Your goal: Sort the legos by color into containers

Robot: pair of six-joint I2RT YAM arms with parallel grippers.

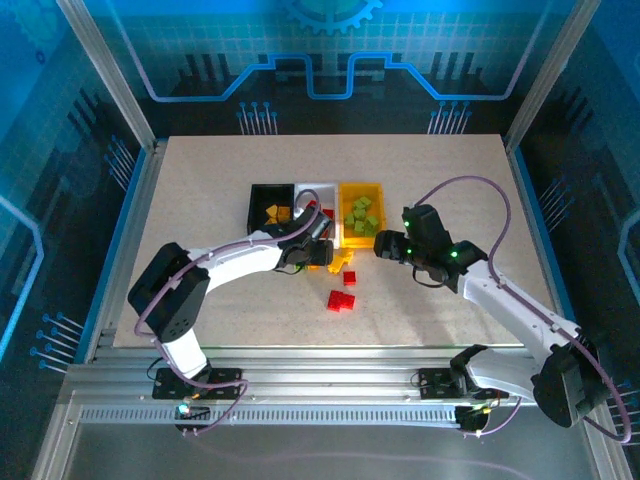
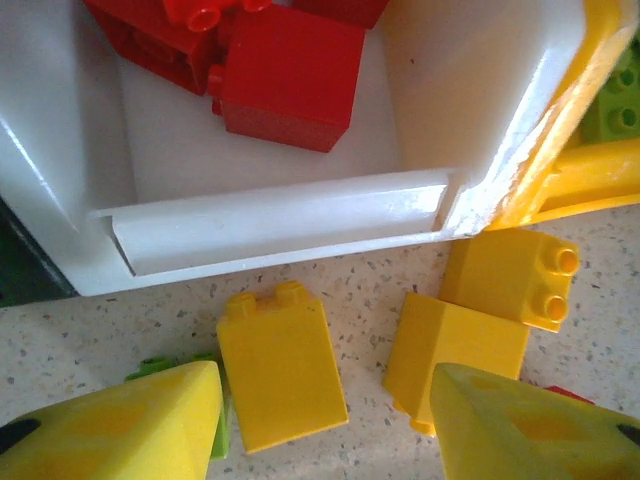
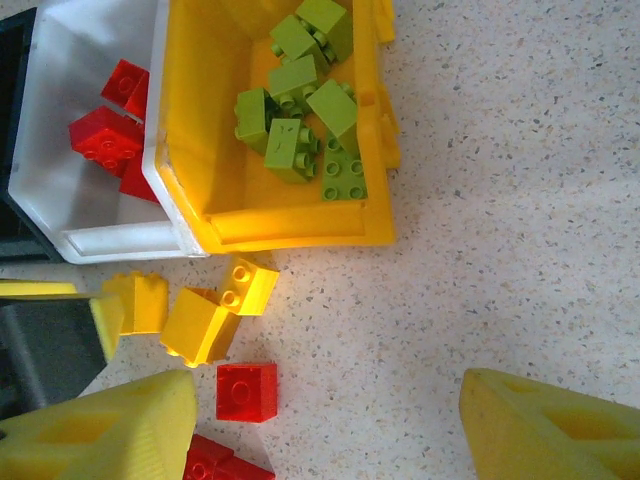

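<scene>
Three containers stand in a row: black [image 1: 268,207], white [image 1: 316,192] and yellow [image 1: 362,190]. Red legos [image 2: 285,75] lie in the white container [image 2: 280,215]. Green legos [image 3: 300,110] lie in the yellow container [image 3: 300,225]. My left gripper [image 2: 325,400] is open, low over the table just in front of the white container. A yellow lego [image 2: 280,365] lies flat between its fingers, close to the left one. Two more yellow legos [image 2: 455,350] [image 2: 510,275] lie to the right, and a green lego [image 2: 160,368] peeks from under the left finger. My right gripper [image 3: 328,400] hangs open over bare table, holding nothing.
Loose red legos [image 1: 340,298] lie on the table in front of the containers, one [image 3: 247,390] close to my right gripper's left finger [image 3: 110,430]. The two grippers [image 1: 318,255] [image 1: 380,245] are close together in front of the containers. Blue-lit frame walls surround the table [image 1: 450,180].
</scene>
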